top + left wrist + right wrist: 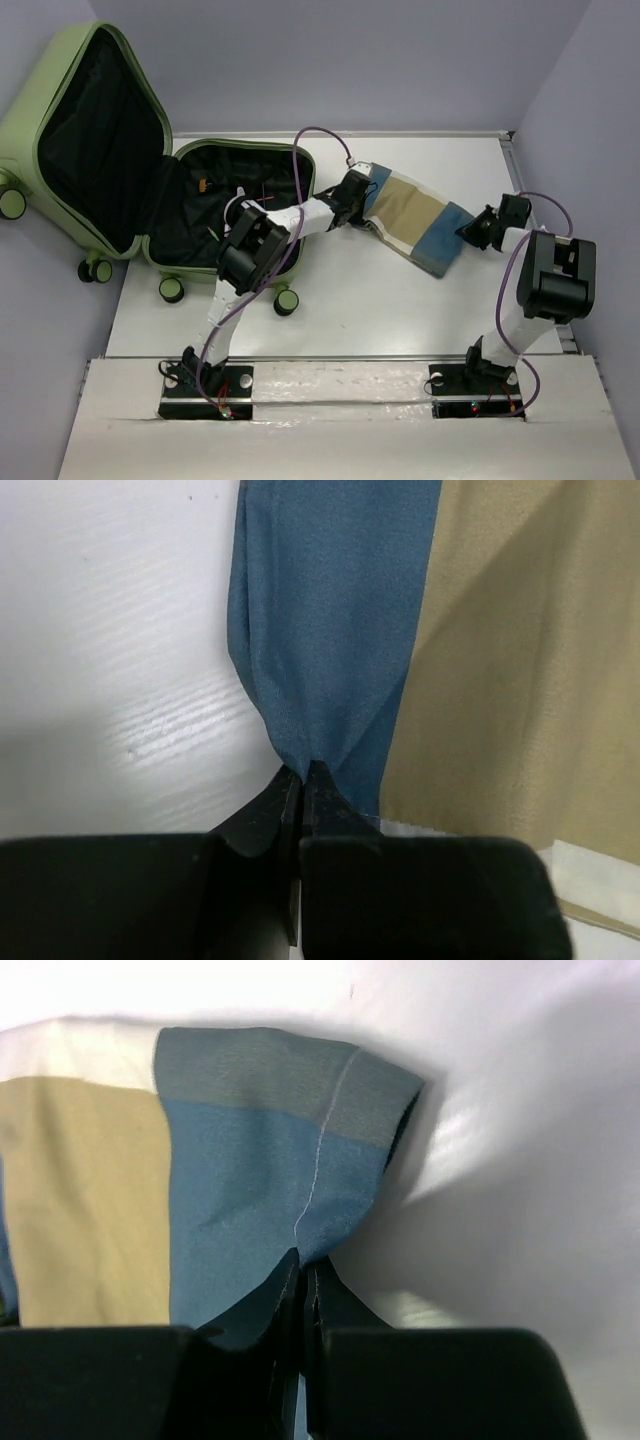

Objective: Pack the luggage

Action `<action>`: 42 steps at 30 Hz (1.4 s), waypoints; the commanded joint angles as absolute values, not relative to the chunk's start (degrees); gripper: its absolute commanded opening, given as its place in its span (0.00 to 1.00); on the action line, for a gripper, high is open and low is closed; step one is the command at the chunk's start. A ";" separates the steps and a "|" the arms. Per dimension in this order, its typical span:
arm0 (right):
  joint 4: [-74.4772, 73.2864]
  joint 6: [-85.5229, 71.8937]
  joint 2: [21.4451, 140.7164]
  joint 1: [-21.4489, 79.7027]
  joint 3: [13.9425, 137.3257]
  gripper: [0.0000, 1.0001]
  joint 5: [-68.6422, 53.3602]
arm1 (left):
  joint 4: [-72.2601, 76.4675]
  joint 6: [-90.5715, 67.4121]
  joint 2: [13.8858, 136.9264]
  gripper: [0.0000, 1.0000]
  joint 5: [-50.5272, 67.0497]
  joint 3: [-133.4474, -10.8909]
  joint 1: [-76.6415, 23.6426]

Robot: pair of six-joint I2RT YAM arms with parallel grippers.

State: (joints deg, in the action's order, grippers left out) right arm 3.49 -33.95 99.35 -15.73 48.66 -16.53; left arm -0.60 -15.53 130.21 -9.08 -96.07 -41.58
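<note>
In the overhead view, the luggage (110, 150) sat at the 10 o'clock corner of the white counter (350, 310), fully open. It was a light-green hard shell with rounded corners and a black fabric lining. Its lid stood tilted up past the counter's 9 o'clock edge, and its base lay flat on the counter. Green-and-black wheels (172, 290) showed along its 6 o'clock side. A folded cloth (415, 215) in blue and tan panels stretched diagonally from the suitcase's 3 o'clock edge toward 4 o'clock. The left end effector (362, 205) met the cloth's 10 o'clock end, and the right end effector (470, 232) met its 4 o'clock end. A purple cable (320, 135) looped over the left arm.

In the left wrist view, the black fingers (330, 800) were pressed together on a pucker of smooth blue weave. Creases fanned up from the pinch toward 12 o'clock. A matte tan panel lay at 3 o'clock, and glossy white counter lay at 9 o'clock.

In the right wrist view, that end effector's jaws were likewise closed tight, nipping the blue corner of the cloth. A greyer band crossed the fabric at 12 o'clock, and a thin pale stitch line ran down it toward the jaws. A tan panel lay at 9 o'clock, with a white strip above it.
</note>
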 commanded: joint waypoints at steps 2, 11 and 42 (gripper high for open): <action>15.63 -38.75 87.21 -15.47 41.05 0.07 -24.16 | -0.53 -15.29 118.31 0.06 -7.13 -95.18 -42.36; 15.30 -42.18 74.98 -13.28 42.88 0.07 -30.32 | -10.00 -14.33 113.12 0.06 -2.64 -110.28 -38.42; -12.03 -31.83 136.84 33.30 127.17 0.57 -23.56 | -15.46 -17.76 70.31 0.43 -14.67 -68.18 7.12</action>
